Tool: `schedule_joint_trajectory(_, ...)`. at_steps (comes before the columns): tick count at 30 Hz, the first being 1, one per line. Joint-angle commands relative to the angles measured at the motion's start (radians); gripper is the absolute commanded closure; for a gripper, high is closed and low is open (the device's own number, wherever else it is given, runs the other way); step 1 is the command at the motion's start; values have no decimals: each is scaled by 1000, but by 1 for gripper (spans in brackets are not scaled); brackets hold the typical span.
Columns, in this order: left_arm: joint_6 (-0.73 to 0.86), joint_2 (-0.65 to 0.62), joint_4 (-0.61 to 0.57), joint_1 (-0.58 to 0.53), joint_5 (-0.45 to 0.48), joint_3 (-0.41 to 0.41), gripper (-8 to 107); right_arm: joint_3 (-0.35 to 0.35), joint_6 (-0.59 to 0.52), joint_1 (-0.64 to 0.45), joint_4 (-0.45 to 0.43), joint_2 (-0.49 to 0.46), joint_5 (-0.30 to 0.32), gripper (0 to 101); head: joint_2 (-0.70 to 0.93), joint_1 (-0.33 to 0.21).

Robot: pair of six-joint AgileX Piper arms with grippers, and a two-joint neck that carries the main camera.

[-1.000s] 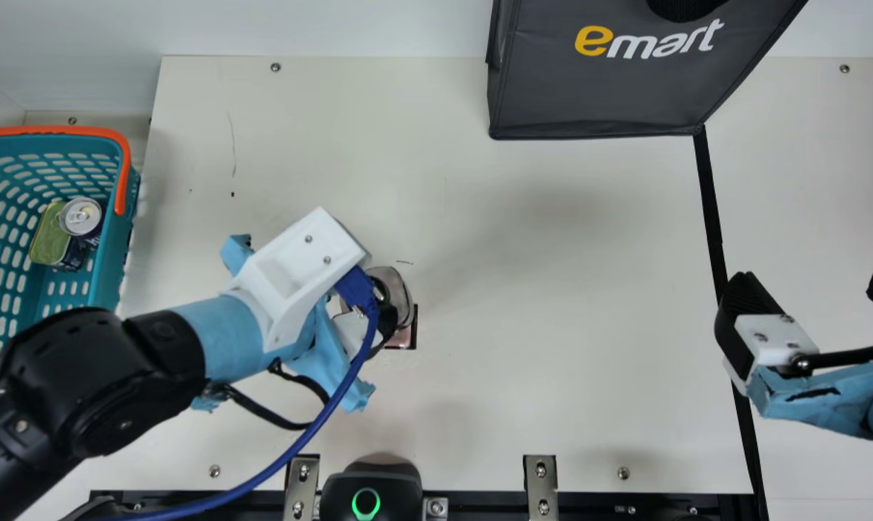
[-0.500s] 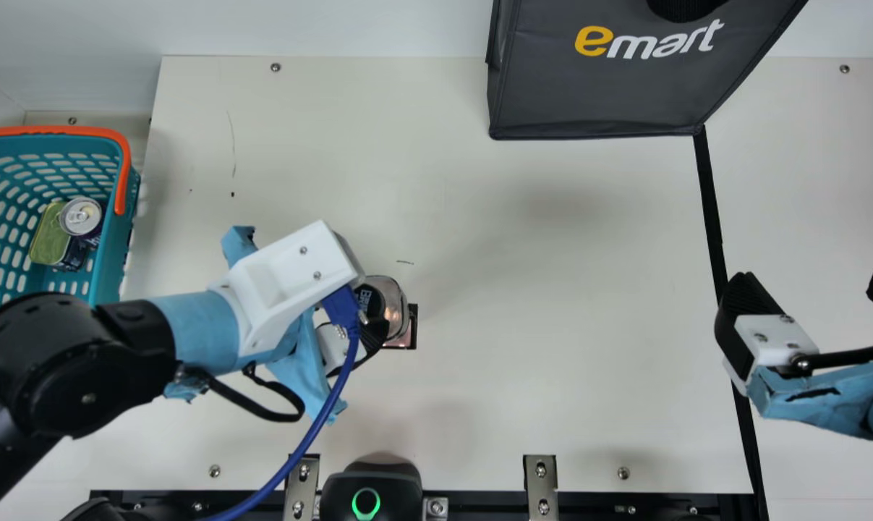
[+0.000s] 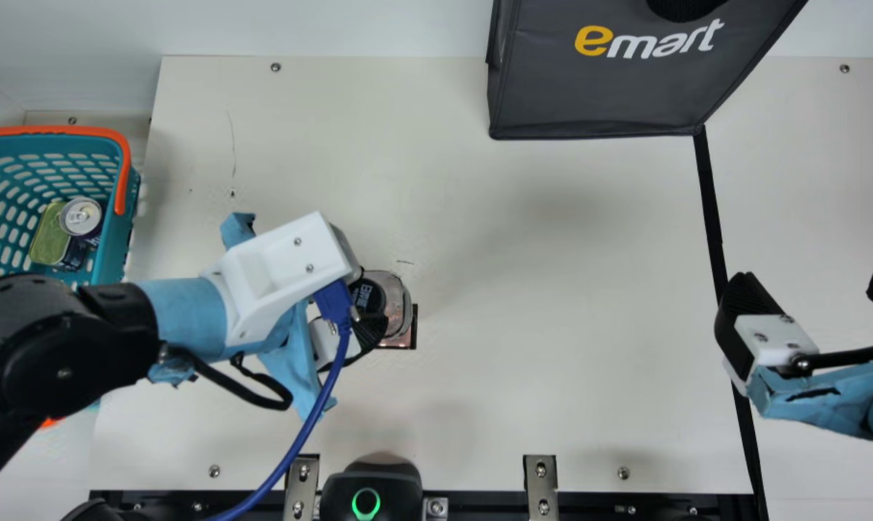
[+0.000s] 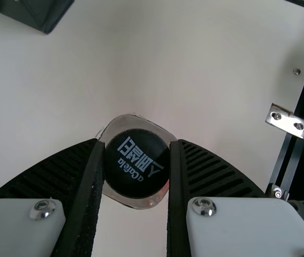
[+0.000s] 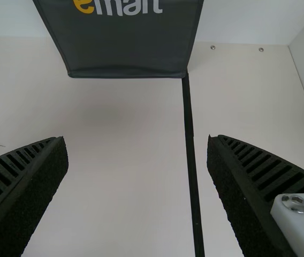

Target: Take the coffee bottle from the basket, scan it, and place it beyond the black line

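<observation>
Jaws closed around the black cap (image 4: 136, 166), our left gripper (image 3: 368, 299) has the coffee bottle (image 3: 398, 304) over the counter (image 3: 523, 304), between the basket (image 3: 118, 239) and the black line (image 3: 713, 231)! And our right gripper (image 3: 812, 288) hangs open, fingers (image 5: 251, 214) well apart.

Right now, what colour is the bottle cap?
The cap is black; the left wrist view shows it best.

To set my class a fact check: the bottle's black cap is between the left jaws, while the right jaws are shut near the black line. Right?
Not quite: the right wrist view shows the right jaws wide open, near the black line. The rest stands: the bottle's black cap is between the left jaws.
</observation>
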Motion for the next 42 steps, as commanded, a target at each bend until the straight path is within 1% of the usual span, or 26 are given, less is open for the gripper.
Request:
schedule_joint_trajectory(1,9,4,-8,7,6,-15,89,0,0,0,0,0,0,11,2,-15)
schedule_joint_trajectory(6,28,13,-22,22,17,-37,89,0,0,0,0,0,0,11,2,-15)
schedule_joint_trajectory(11,31,10,-28,21,16,-31,89,0,0,0,0,0,0,11,2,-15)
schedule_joint_trajectory(29,3,-13,-22,-26,-40,75,89,0,0,0,0,0,1,11,2,-15)
schedule_joint_trajectory(42,-13,-12,-35,-35,-83,140,89,0,0,0,0,0,1,11,2,-15)
